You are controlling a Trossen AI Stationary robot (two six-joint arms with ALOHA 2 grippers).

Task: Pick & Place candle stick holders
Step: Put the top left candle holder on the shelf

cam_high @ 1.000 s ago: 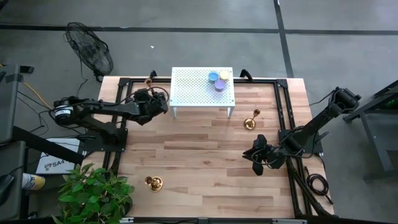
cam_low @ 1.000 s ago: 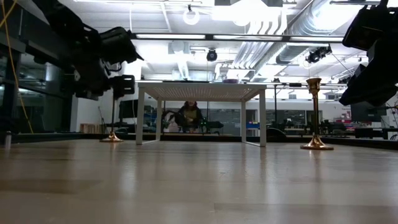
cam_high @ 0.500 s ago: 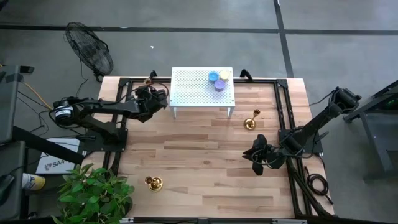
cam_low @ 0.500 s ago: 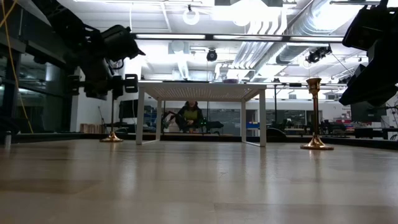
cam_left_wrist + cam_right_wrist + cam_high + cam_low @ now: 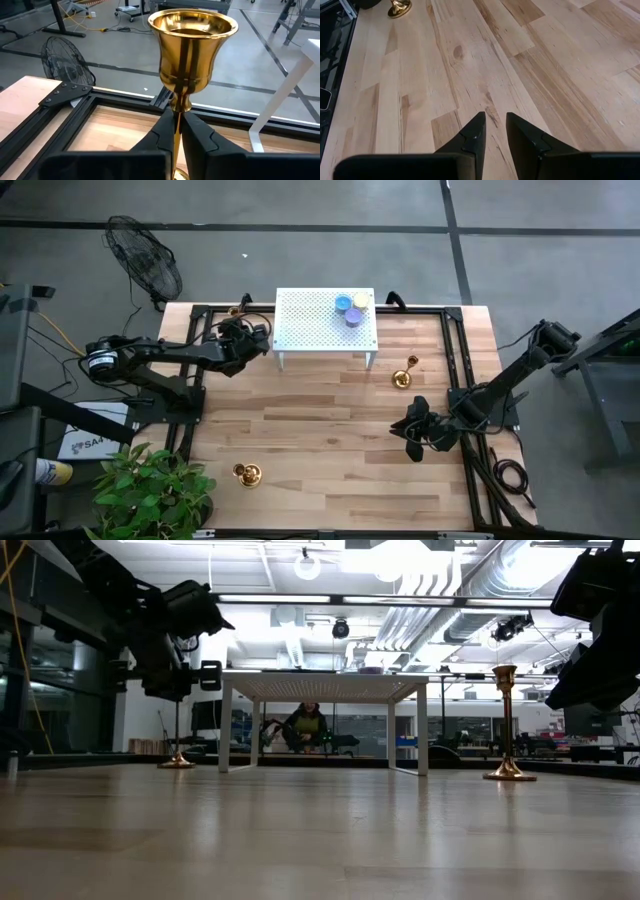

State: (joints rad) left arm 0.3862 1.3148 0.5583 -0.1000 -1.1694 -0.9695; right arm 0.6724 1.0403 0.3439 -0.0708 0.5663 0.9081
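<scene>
Three brass candle stick holders are in view. One (image 5: 240, 310) stands at the far left, by the corner of a white perforated stand (image 5: 310, 325); my left gripper (image 5: 176, 119) is shut on it. Another holder (image 5: 403, 376) stands on its base right of the stand. The third (image 5: 246, 474) sits near the front left. My right gripper (image 5: 412, 436) hovers at the right, slightly open, with nothing between its fingers (image 5: 475, 132). Blue, purple and yellow candles (image 5: 352, 308) sit on the stand. My left gripper pinches the holder's thin stem (image 5: 177, 107) just below the cup (image 5: 192, 40), between its two fingertips. The fingers come roughly level from the table's near-left side and lie across the stem. The holder stands upright, its base (image 5: 177, 762) on the table.
Black frame rails (image 5: 455, 350) run along the table's left, far and right sides. A fan (image 5: 145, 260) stands beyond the far left corner and a potted plant (image 5: 150, 490) at the near left. A person (image 5: 305, 726) sits in the room beyond.
My left gripper has stayed at the holder at the far left. It has shut on the holder's stem. The holder has stayed upright on its base.
</scene>
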